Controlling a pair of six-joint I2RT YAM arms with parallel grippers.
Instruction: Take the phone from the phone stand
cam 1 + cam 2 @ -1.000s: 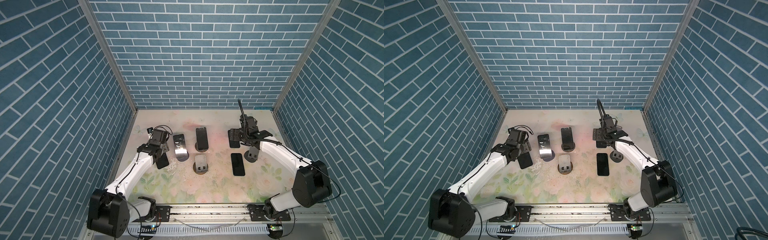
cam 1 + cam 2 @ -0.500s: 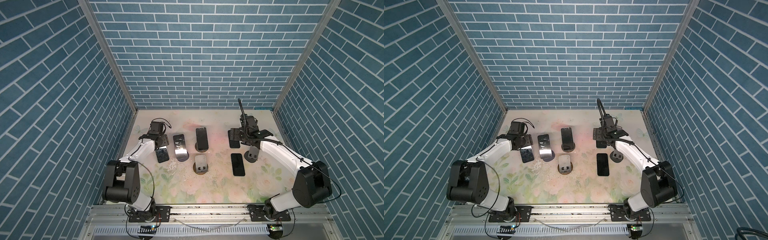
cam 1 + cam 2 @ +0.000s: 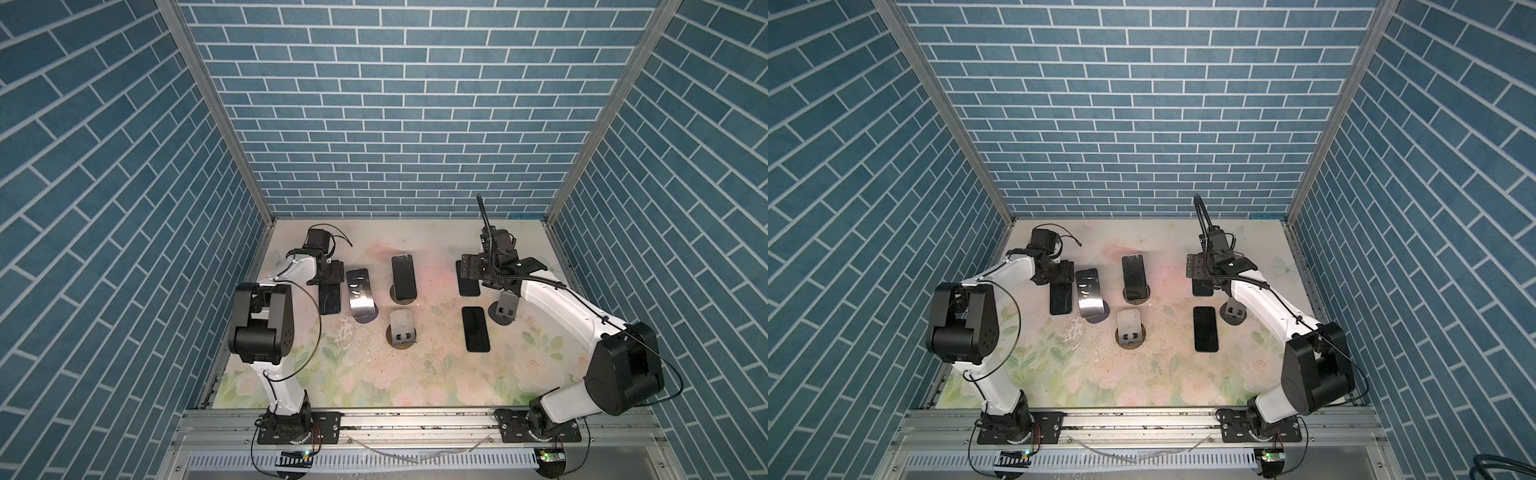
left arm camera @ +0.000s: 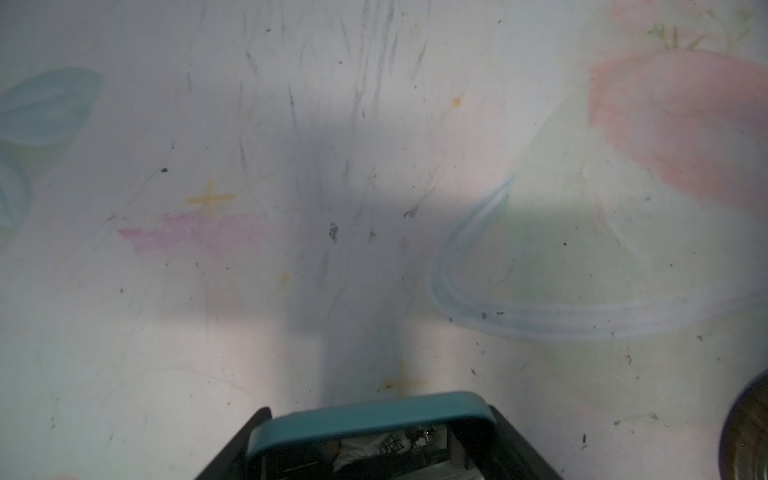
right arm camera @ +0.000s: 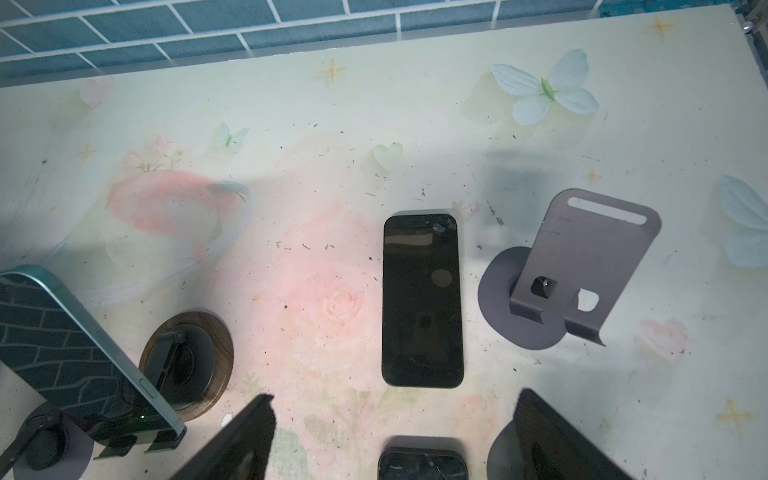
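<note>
1. My left pincer is clamped on the far end of the phone. The left wrist view shows its teal edge held between my fingers.
2. Change: one second earlier I carry this phone clear of the bench, nearer my base. Now it is low over the bench, still coming down, running from the pincer back toward my base.
3. The stand just beside the pincer on its inner side holds a mirror-faced phone.
4. Reading: this phone is off its stand and on its way down. I judge that only the lowering and the release remain, and the fingers should part before the pincer lifts, or the phone drags.
5. My right pincer is unchanged: jaws apart, gripping nothing, above a flat phone.
6. Another leaning phone occupies the centre stand, farther inward from the left pincer, and is probably the next one to remove.
</note>
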